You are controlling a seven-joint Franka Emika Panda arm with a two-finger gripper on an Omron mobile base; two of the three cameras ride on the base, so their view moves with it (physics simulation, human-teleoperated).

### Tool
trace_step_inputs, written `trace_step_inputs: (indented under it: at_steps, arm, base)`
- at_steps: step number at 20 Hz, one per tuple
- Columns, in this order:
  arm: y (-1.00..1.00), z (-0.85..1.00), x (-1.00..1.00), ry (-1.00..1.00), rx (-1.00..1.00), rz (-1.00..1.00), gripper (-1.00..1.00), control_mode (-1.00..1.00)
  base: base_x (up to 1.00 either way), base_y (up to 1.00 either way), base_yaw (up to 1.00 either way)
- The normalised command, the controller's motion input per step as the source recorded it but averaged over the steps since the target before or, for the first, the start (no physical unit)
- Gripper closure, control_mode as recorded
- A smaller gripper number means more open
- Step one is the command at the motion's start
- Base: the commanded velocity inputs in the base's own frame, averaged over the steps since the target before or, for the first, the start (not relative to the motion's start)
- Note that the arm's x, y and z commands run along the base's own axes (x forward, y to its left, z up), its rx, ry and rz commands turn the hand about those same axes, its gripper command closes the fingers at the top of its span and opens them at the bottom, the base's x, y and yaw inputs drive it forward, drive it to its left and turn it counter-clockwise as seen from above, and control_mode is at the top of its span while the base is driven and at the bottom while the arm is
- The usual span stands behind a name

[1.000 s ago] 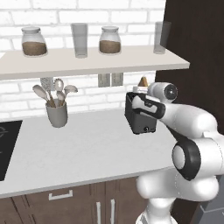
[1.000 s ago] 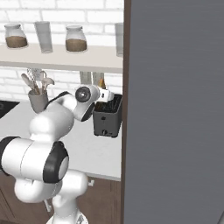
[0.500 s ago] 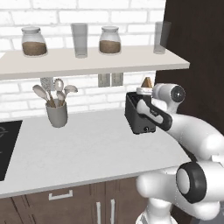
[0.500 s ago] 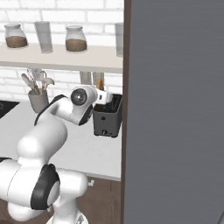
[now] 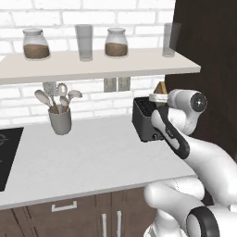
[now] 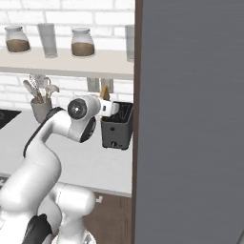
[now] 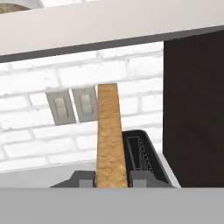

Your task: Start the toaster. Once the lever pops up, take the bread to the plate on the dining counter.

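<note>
gripper (image 7: 112, 178): clenched on the bread, one dark finger tip on each face of the slice, at 6 o'clock in the hand view
bread (image 7: 109, 131): tan slice seen edge-on, upright, rising from the finger tips toward 12 o'clock; in the left base view its corner (image 5: 160, 87) pokes up above the hand, over the toaster
toaster (image 5: 144, 121): black box on the white worktop, at about 3 o'clock in the left base view, partly covered by the arm; in the hand view an open slot (image 7: 141, 155) lies just right of the slice, at 5 o'clock
worktop (image 5: 88, 157): white, bare in front of the toaster
utensil cup (image 5: 60, 120): grey, holding spoons, well apart from the toaster at its 9 o'clock
wall sockets (image 7: 75, 105): two pale plates on the brick wall, at 10 o'clock of the slice
shelf (image 5: 97, 65): above the worktop, carrying two jars and two glasses
dark cabinet side (image 7: 192, 109): at 3 o'clock, just beside the toaster
</note>
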Motion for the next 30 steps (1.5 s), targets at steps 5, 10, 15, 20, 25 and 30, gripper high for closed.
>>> trace_step_inputs:
  at_steps: [5, 10, 15, 20, 25, 30]
  arm:
    - [0.0, 0.47, -0.39, 0.09, -0.02, 0.0, 1.0, -1.0]
    - [0.0, 0.37, -0.26, 0.18, -0.04, 0.0, 1.0, -1.0]
    - [0.0, -0.11, -0.41, 0.21, -0.02, 0.0, 1.0, -1.0]
    - [0.0, -0.61, -0.73, 0.04, 0.0, 0.0, 1.0, -1.0]
    - [0.01, -0.21, -0.63, 0.03, 0.0, 0.01, 1.0, -1.0]
    - [0.0, -0.01, -0.46, 0.06, 0.0, 0.01, 1.0, -1.0]
  base:
    - [0.0, 0.0, 0.0]
    - [0.0, 0.0, 0.0]
    - [0.0, 0.0, 0.0]
    - [0.0, 0.0, 0.0]
    - [0.0, 0.0, 0.0]
    - [0.0, 0.0, 0.0]
